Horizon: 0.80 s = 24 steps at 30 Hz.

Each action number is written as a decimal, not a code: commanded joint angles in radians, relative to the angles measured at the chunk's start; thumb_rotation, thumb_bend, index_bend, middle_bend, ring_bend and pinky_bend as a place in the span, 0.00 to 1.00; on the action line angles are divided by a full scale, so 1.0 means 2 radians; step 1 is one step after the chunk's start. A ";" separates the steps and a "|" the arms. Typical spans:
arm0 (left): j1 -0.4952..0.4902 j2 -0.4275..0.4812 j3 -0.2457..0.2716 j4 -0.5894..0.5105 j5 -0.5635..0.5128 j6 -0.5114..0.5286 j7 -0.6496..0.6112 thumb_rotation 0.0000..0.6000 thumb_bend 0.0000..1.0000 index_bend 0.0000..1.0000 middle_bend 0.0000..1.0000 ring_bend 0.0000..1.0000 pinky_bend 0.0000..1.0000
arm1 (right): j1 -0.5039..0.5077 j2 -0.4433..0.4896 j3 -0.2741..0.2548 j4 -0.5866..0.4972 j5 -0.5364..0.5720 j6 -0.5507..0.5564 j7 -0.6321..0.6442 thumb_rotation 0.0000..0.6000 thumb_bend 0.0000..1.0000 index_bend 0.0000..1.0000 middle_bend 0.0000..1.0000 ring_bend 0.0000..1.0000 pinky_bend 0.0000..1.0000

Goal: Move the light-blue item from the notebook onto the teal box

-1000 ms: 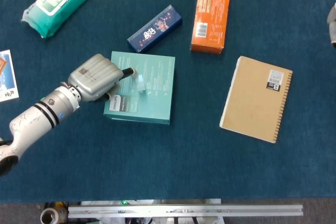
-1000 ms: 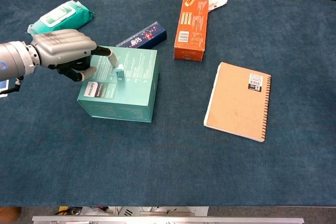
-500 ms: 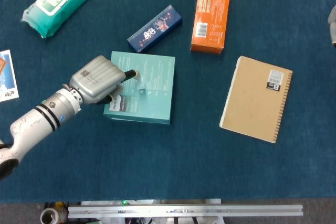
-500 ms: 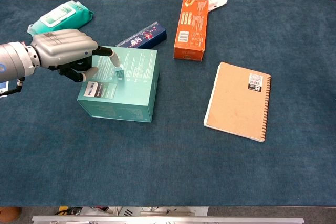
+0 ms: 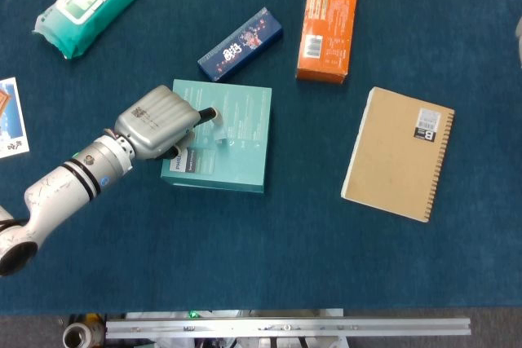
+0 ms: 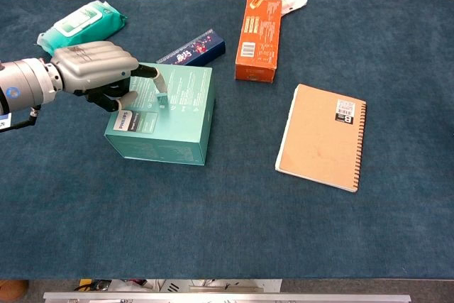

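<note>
The teal box (image 5: 236, 156) (image 6: 177, 115) lies left of centre. On its top, near the middle, is the small light-blue item (image 5: 218, 129) (image 6: 162, 84). My left hand (image 5: 157, 124) (image 6: 91, 67) hovers at the box's left side with its fingers curled and one finger stretched out to the item's near end. Whether it still grips the item is unclear. The brown spiral notebook (image 5: 400, 152) (image 6: 323, 136) lies to the right with nothing on it. Only a grey sliver of my right hand (image 5: 519, 32) shows at the right edge.
A dark blue slim box (image 5: 241, 44) lies just behind the teal box, and an orange carton (image 5: 329, 18) stands further right. A green wipes pack (image 5: 88, 2) is at the back left. A card (image 5: 10, 116) lies at the left edge.
My left hand has crept slightly right, further over the teal box, with its finger closer on the light-blue item. The item has stayed on the box top. My right hand has barely moved.
</note>
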 commanded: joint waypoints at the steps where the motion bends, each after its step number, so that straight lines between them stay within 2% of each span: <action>1: 0.000 0.000 -0.002 0.000 -0.002 0.003 -0.001 1.00 0.76 0.25 1.00 1.00 0.97 | 0.000 -0.001 0.000 0.001 0.000 -0.001 0.001 1.00 0.48 0.67 0.98 1.00 1.00; 24: -0.004 -0.003 -0.003 0.001 -0.018 0.001 0.011 1.00 0.76 0.24 1.00 1.00 0.97 | -0.005 -0.001 0.002 0.008 0.000 0.000 0.008 1.00 0.48 0.67 0.98 1.00 1.00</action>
